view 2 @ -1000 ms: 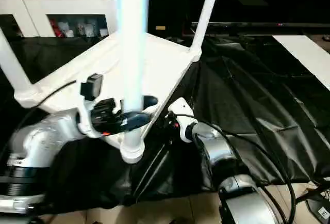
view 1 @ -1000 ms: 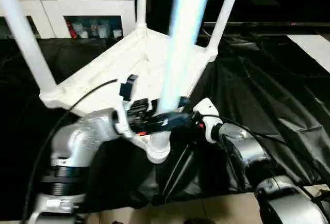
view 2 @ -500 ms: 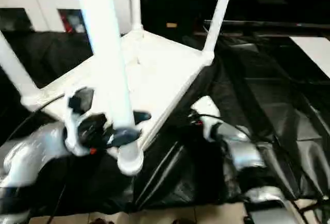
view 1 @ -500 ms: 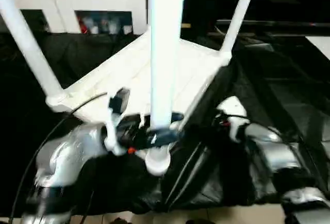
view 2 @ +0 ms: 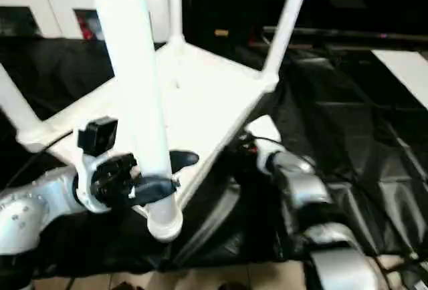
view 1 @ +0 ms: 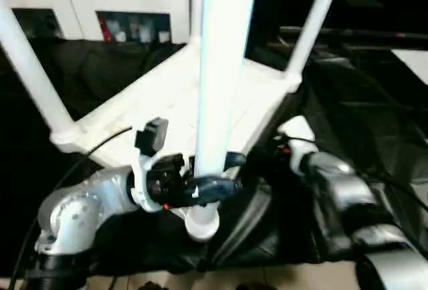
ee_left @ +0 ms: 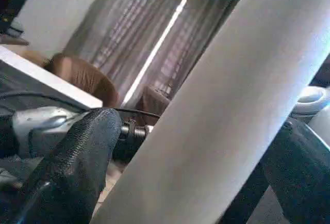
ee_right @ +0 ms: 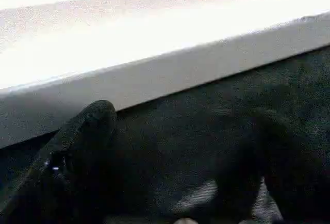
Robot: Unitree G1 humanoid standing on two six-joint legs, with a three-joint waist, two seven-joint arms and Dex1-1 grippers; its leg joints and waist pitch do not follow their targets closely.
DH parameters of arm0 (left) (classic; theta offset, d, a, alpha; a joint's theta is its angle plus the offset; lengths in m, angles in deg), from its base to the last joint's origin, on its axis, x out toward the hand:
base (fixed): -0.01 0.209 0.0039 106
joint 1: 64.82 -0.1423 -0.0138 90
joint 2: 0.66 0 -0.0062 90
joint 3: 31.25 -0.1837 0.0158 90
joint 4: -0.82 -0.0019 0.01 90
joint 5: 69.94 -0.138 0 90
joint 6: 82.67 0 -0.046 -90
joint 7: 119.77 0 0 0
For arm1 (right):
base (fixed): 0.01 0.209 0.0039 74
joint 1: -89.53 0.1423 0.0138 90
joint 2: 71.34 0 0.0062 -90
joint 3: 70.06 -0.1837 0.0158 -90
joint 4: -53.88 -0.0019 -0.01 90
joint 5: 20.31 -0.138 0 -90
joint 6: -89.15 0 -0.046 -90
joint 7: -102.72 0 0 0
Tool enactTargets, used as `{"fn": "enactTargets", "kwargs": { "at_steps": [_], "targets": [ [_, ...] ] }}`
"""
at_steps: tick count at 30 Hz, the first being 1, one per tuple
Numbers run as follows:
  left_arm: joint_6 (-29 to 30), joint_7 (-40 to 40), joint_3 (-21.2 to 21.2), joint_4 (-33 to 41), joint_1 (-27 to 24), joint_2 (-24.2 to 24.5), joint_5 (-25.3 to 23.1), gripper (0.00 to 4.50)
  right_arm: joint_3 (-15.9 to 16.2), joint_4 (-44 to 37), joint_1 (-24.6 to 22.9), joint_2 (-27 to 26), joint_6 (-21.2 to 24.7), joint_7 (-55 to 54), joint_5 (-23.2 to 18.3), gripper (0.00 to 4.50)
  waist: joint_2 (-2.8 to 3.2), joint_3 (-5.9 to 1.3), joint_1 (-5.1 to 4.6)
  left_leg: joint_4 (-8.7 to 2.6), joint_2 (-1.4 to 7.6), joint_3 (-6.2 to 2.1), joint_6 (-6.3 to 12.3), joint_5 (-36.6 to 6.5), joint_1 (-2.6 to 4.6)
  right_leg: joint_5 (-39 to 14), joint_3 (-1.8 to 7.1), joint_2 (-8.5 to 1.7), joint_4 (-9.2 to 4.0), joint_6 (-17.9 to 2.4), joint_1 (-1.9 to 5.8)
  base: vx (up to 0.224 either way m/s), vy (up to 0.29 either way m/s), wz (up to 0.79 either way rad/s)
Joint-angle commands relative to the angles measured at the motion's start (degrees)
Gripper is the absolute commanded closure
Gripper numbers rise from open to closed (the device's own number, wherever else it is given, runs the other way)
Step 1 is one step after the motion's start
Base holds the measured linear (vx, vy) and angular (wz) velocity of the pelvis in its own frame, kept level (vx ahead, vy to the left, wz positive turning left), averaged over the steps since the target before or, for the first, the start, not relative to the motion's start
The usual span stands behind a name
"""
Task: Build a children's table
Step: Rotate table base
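The left gripper (view 1: 212,173) clasps the near leg (view 1: 221,69) low, at six o'clock; smooth, stiff, probably light plastic; the right gripper (ee_right: 170,157) stands wide beside the tabletop (view 2: 200,96) rim.

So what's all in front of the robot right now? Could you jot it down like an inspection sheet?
Surface: black sheet, creased, spread under the work; tan floor along the near edge.
Job's things: white tabletop lying upside down, four white legs standing up from its corners; nearest leg in the near corner socket.
Clutter: nothing seen on the sheet.
Grippers: left pincer has its black fingers either side of the nearest leg; right pincer open, at the tabletop's edge, holding nothing.
Cables: black cable running to the left wrist; thin ones on the right forearm.
Surroundings: white cabinet with glass doors behind; flat white board far right.
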Motion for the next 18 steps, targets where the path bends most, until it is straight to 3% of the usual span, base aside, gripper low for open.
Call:
{"fn": "enactTargets", "kwargs": {
  "at_steps": [1,7,8,9,10,11,13,14,15,17,18],
  "targets": [
    [0.64,0.35,-2.21,0.82,1.09,-0.96,1.77,0.00,2.36,0.21,1.55,-3.28,-0.58,0.61,0.40,0.05,0.33,-3.62,0.26,-3.85,0.36,0.20,-0.78,-15.80,0.23,-16.39,1.60,-1.56,-3.88,-10.48,2.80,0.000,0.000,0.00],
    [0.12,0.91,-4.25,-0.34,3.12,-2.26,1.36,0.00,3.84,3.21,2.69,-7.82,-2.51,-0.08,1.68,0.05,0.56,-3.73,-0.40,-3.85,0.41,-0.01,-1.17,-16.68,0.21,-16.42,1.70,-1.62,-3.81,-10.86,2.66,0.000,0.000,0.00],
    [-3.04,1.16,-6.23,-3.19,4.96,-3.43,-2.40,0.00,4.13,4.36,3.08,-9.33,-3.43,-0.52,1.89,0.05,0.77,-3.68,-0.48,-3.90,0.43,-0.11,-1.36,-17.24,0.23,-16.64,1.70,-1.62,-3.94,-10.98,2.67,0.000,0.000,0.00],
    [-3.12,1.17,-6.28,-3.26,5.00,-3.45,-2.49,0.00,4.13,4.37,3.08,-9.36,-3.44,-0.52,1.89,0.05,0.94,-3.64,-0.52,-3.94,0.42,-0.19,-1.39,-17.55,0.22,-16.80,1.70,-1.60,-3.99,-10.90,2.70,0.000,0.000,0.00],
    [-7.46,1.79,-8.02,-6.34,6.59,-3.92,-6.99,0.00,3.90,5.59,3.65,-9.81,-4.44,-0.99,2.13,0.05,0.63,-3.62,-0.63,-3.99,0.39,-0.30,-1.42,-17.82,0.01,-17.55,1.75,-1.64,-4.05,-10.41,2.95,0.000,0.000,0.00],
    [-7.46,1.79,-8.02,-6.34,6.59,-3.92,-6.99,0.00,3.90,5.59,3.65,-9.81,-4.44,-0.99,2.13,0.05,0.61,-3.58,-0.64,-4.02,0.39,-0.34,-1.37,-18.00,-0.03,-18.45,1.77,-1.67,-4.19,-10.02,2.91,0.000,0.000,0.00],
    [-17.13,4.96,-10.13,-12.97,9.32,-4.45,-15.83,0.00,3.31,6.51,3.98,-9.34,-5.30,-2.64,2.74,0.05,1.32,-3.69,-0.58,-3.91,0.41,-0.39,-1.59,-18.34,0.34,-18.50,1.93,-1.59,-4.38,-9.72,2.70,0.000,0.000,0.00],
    [-17.13,4.96,-10.13,-12.97,9.32,-4.45,-15.83,0.00,3.31,6.51,3.98,-9.34,-5.30,-2.64,2.74,0.05,1.20,-3.65,-0.60,-3.89,0.41,-0.34,-1.46,-18.79,0.50,-18.48,1.95,-1.53,-4.57,-9.71,2.48,0.000,0.000,0.00],
    [-20.94,6.23,-10.39,-16.65,10.74,-4.32,-19.02,0.00,2.65,6.80,3.96,-8.69,-5.60,-3.57,2.75,0.05,1.37,-3.81,-0.57,-3.72,0.32,-0.29,-1.52,-18.63,0.63,-17.67,2.01,-1.56,-4.33,-10.05,2.52,0.000,0.000,0.00],
    [-22.97,7.13,-10.25,-18.79,11.62,-3.90,-20.68,0.00,2.00,6.68,3.68,-8.02,-5.70,-4.00,2.50,0.05,1.40,-3.85,-0.40,-3.78,0.40,-0.27,-1.31,-18.14,0.65,-15.04,1.99,-1.48,-4.01,-11.38,2.76,0.000,0.000,0.00],
    [-24.59,7.58,-9.69,-21.05,12.53,-2.85,-21.85,0.00,1.03,6.06,2.76,-6.72,-5.97,-4.35,2.33,0.05,1.45,-3.80,-0.50,-3.88,0.25,-0.38,-1.05,-17.82,0.24,-15.57,1.85,-1.45,-4.01,-11.21,3.04,0.000,0.000,0.00]
  ]
}}
